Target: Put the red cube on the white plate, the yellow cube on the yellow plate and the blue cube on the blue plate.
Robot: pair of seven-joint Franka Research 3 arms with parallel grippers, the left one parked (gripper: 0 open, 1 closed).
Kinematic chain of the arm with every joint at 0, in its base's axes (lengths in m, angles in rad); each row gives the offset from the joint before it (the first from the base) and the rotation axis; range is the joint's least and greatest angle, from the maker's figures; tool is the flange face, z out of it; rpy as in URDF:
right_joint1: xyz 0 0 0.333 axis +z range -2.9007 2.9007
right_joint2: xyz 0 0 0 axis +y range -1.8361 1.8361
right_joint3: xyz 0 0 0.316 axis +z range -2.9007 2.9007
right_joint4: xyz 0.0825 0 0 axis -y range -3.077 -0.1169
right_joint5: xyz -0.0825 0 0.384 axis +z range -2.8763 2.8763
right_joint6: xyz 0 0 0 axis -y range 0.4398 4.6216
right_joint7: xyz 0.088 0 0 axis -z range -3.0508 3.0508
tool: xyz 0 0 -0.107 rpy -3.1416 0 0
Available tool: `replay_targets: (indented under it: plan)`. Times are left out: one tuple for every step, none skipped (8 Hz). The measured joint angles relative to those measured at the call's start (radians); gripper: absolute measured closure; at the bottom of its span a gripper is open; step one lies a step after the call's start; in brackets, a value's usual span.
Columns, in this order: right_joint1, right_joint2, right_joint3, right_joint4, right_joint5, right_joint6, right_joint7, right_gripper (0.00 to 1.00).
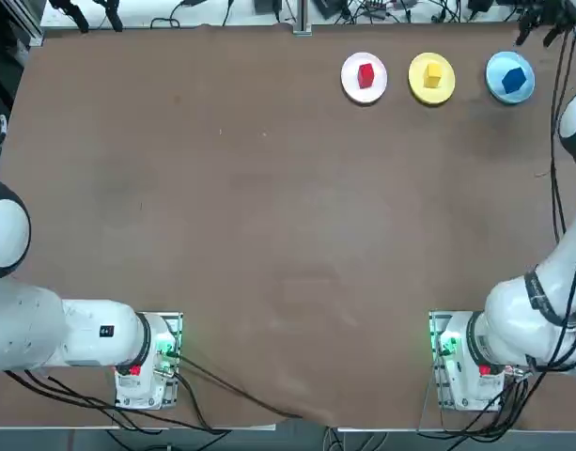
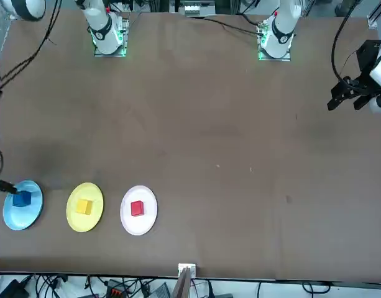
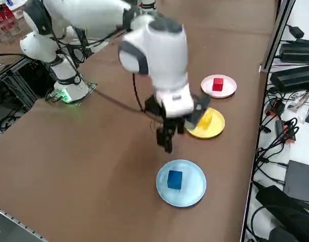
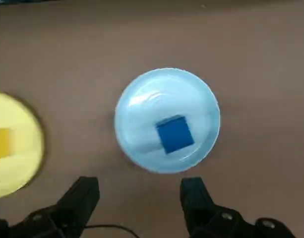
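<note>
Three cubes sit on three plates in a row along the table's far edge from the robot. Taking the yellow plate (image 1: 431, 79) as the landmark, the yellow cube (image 1: 433, 74) rests on its middle. Just beside it, toward the table's centre, lies the white plate (image 1: 364, 77) with the red cube (image 1: 366, 75) on top. On the yellow plate's other side, nearest the table's right edge, lies the blue plate (image 1: 509, 77), carrying the blue cube (image 1: 513, 80), which sits a little off-centre on it.

The right gripper (image 3: 167, 138) hangs above the table, between the yellow plate and the blue plate in the side view, raised clear of both. Its fingers (image 4: 82, 196) are spread wide apart and hold nothing; the wrist view shows the blue cube lying free on its plate beyond the fingertips.
</note>
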Motion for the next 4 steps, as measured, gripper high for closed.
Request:
replay_targets:
  plan:
    - [0.052,-0.066,0.004,0.002,0.001,-0.074,0.000,0.00]
    - [0.110,-0.129,0.005,0.003,0.002,-0.164,0.004,0.00]
    - [0.159,-0.188,0.005,0.002,0.006,-0.270,0.011,0.00]
    - [0.186,-0.235,0.006,0.001,0.033,-0.360,0.014,0.00]
